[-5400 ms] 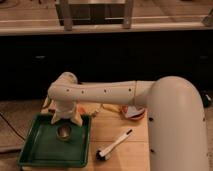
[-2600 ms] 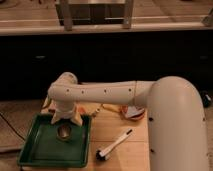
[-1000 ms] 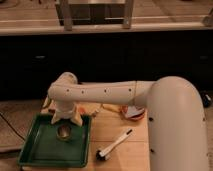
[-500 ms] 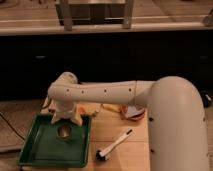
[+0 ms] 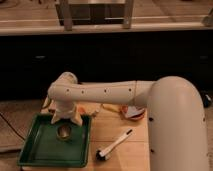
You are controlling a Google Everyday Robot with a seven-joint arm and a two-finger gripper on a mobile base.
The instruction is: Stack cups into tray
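A large dark green tray (image 5: pixel 45 150) lies on the wooden table at the lower left. A small round tan-olive cup (image 5: pixel 64 131) with a dark inside sits in the tray's upper middle. My gripper (image 5: pixel 65 120) hangs right above the cup, at the end of the white arm that reaches in from the right. Its two white fingers (image 5: pixel 55 118) stand apart on either side of the cup's top, not closed on it. No other cup shows.
An orange-and-white dish-like thing (image 5: pixel 133 112) sits on the table under the arm, right of the tray. A white brush with a black head (image 5: pixel 114 145) lies on the table right of the tray. A dark counter front runs behind.
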